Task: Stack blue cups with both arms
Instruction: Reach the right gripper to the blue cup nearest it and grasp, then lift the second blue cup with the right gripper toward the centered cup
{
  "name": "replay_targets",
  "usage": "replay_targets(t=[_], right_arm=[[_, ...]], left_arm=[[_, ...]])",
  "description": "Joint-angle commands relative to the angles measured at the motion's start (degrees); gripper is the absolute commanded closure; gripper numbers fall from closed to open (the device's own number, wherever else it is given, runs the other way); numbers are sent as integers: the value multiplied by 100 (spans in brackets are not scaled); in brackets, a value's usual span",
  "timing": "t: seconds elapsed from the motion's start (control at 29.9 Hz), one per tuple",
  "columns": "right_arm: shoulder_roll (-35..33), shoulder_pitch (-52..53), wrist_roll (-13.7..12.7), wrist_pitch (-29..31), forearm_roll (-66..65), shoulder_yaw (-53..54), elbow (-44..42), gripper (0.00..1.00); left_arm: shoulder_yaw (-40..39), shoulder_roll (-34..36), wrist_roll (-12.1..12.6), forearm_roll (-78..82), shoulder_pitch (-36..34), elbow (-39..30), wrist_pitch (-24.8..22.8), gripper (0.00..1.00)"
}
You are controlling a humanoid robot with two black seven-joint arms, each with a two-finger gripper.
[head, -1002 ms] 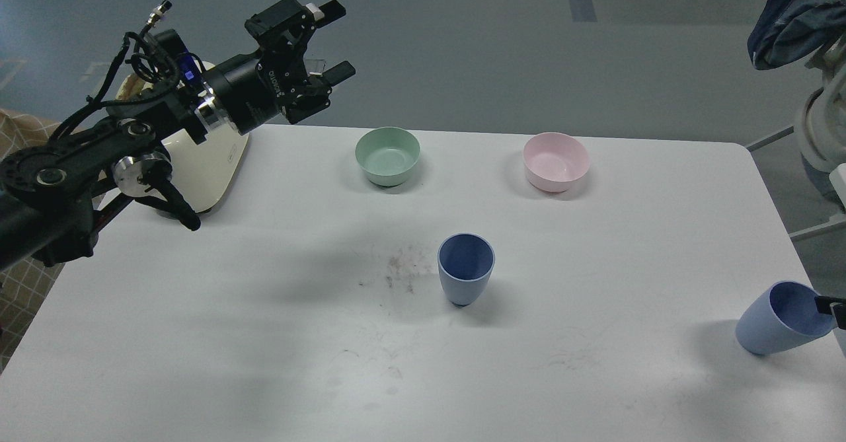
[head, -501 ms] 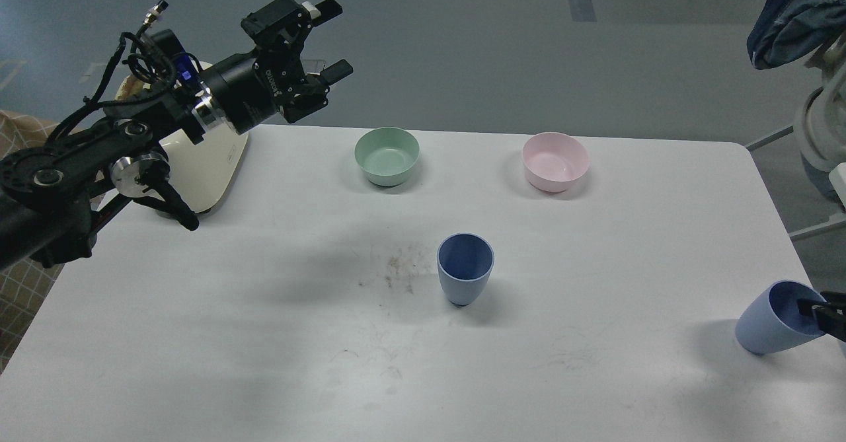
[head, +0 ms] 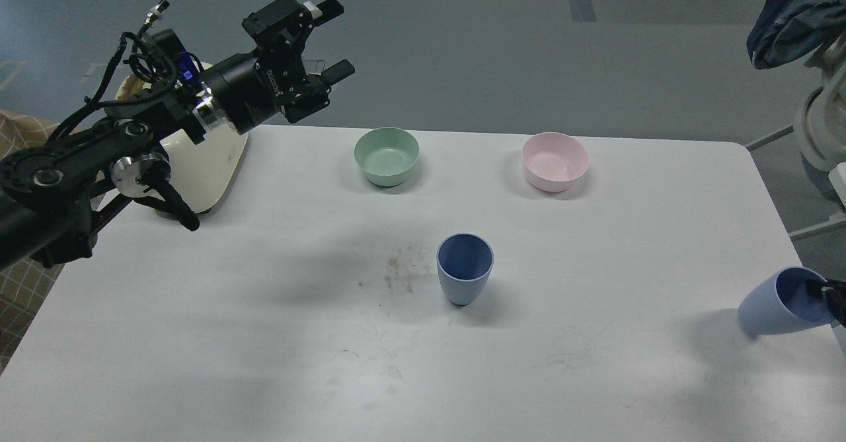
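Blue cups are still apart, so the stacking is not yet done. One blue cup (head: 464, 268) stands upright near the middle of the desk (head: 264, 336), mouth open and empty. The second blue cup (head: 780, 302) is at the right edge of the view, tipped well over with its mouth toward the right and seemingly off the desk, a shadow beneath it. A black finger of the right claw (head: 826, 293) reaches into its rim — it looks to be grasping the cup, though most of the claw is out of frame. The left claw (head: 330, 39) hovers high over the back left of the desk, released, fingers spread with nothing between them.

What remains, I judge, is carrying the tipped cup over and lowering it into the upright one.

The white desk is scuffed, with a dark smudge just left of the upright cup. A mint-green bowl (head: 386, 156) and a pink bowl (head: 555, 161) sit toward the back, a cream appliance (head: 205, 164) at the far left. Beyond lies grey floor.
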Motion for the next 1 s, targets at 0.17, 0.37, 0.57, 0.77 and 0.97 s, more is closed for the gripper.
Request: replay_targets(t=[0.17, 0.37, 0.57, 0.77, 0.97], right_arm=[[-71, 1388, -2, 411, -502, 160, 202, 100], [753, 2215, -2, 860, -555, 116, -35, 100], [1764, 2918, -2, 1141, -486, 29, -439, 100], [2609, 3665, -2, 1229, 287, -779, -431, 100], [3541, 4290, -2, 1229, 1264, -1633, -422, 100]], left_arm=[[-3, 25, 0, 0, -9, 1, 10, 2], [-3, 42, 0, 0, -9, 1, 10, 2], [-3, 42, 0, 0, -9, 1, 19, 2], [6, 16, 0, 18, 0, 1, 19, 2], [-3, -37, 0, 26, 0, 19, 45, 2]])
